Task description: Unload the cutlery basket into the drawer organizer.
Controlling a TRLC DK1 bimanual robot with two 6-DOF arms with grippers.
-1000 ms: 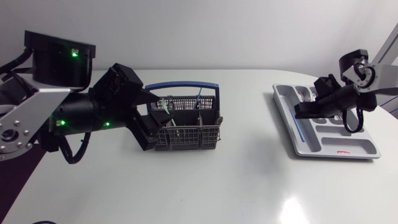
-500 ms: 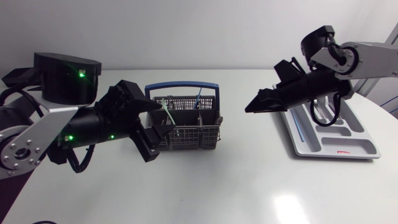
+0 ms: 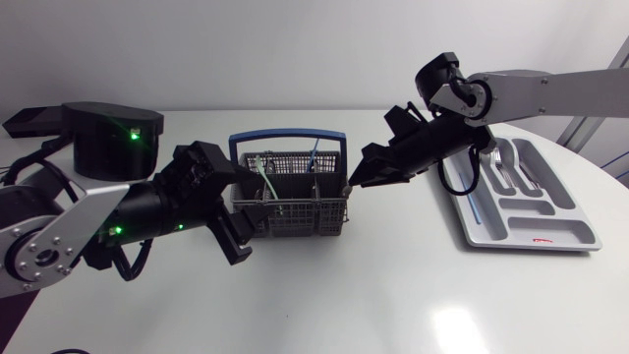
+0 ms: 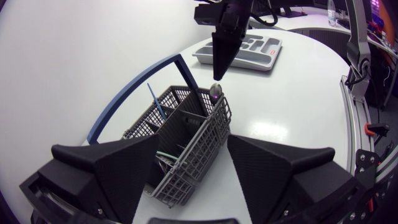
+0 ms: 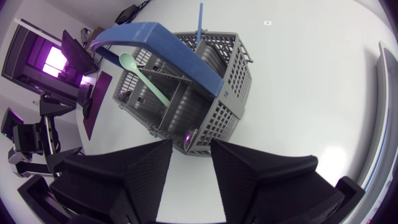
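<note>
Cutlery basket mid-frame; left end effector released at its left end, right end effector slightly parted over its right corner.

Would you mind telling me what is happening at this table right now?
Two robot arms are working on a cutlery basket, with the drawer organizer off to its right. The left gripper is open at the basket's left end. The right gripper, also open and empty, hangs just above the basket's right corner, where a shiny utensil tip sticks up. A green spoon and a blue utensil also stand in the basket.
</note>
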